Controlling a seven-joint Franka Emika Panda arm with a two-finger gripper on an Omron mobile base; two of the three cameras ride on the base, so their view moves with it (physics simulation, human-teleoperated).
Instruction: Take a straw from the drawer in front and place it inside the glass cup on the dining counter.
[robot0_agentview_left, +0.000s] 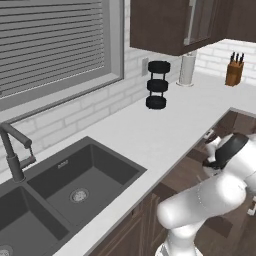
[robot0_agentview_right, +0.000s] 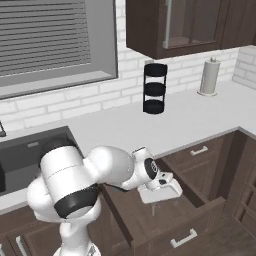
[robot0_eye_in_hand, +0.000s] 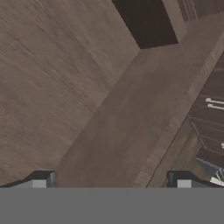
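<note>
Drawer (robot0_agentview_right: 165, 220) is pulled open below the white bench (robot0_agentview_right: 150, 127), silver bar handle facing out. Hand (robot0_agentview_right: 161, 192) sits down inside it, fingers pointing at the wooden drawer floor. Fingers (robot0_eye_in_hand: 41, 180) are spread wide apart with nothing between them, just bare wood. Can't make out the straw anywhere in the drawer. On the bench: black three-tier rack (robot0_agentview_right: 155, 88), paper towel roll (robot0_agentview_right: 209, 76), dark sink (robot0_agentview_left: 65, 190) off to the left.
</note>
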